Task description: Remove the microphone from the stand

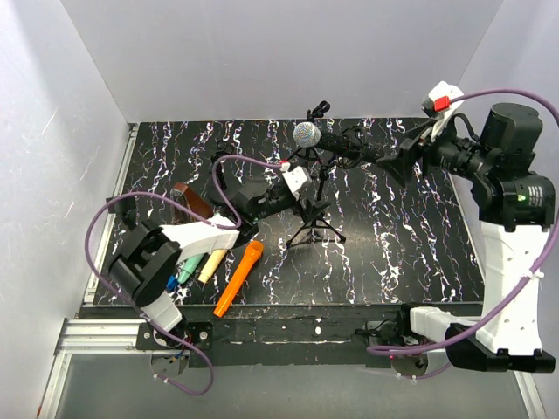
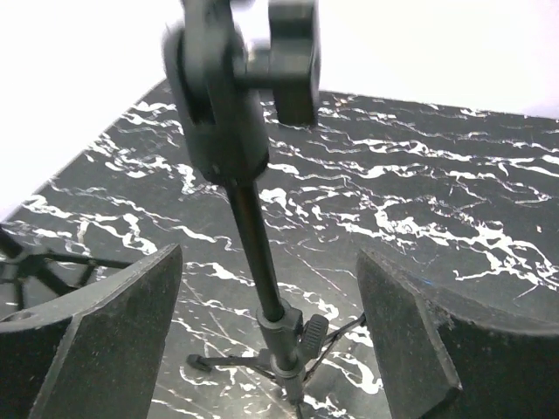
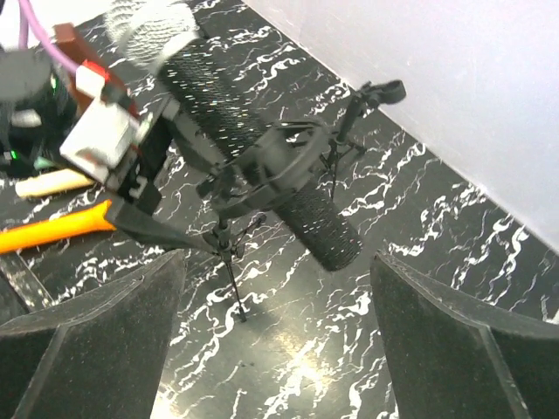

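Observation:
The microphone (image 1: 336,144), with a silver mesh head and a black body, lies sideways in the clip of a black tripod stand (image 1: 316,229). My left gripper (image 1: 304,208) is open. In the left wrist view the stand's pole (image 2: 253,240) rises between the gripper's (image 2: 271,327) spread fingers without touching them, with the clip (image 2: 231,78) above. My right gripper (image 1: 395,163) is open and empty at the microphone's tail end. In the right wrist view the microphone (image 3: 253,131) hangs ahead of the gripper (image 3: 275,336), its tail just beyond the fingertips.
An orange marker (image 1: 238,278), a cream marker (image 1: 210,264), a green marker (image 1: 189,266) and a brown object (image 1: 194,201) lie at the front left. A small black clip stand (image 1: 319,109) is at the back wall. White walls enclose the mat.

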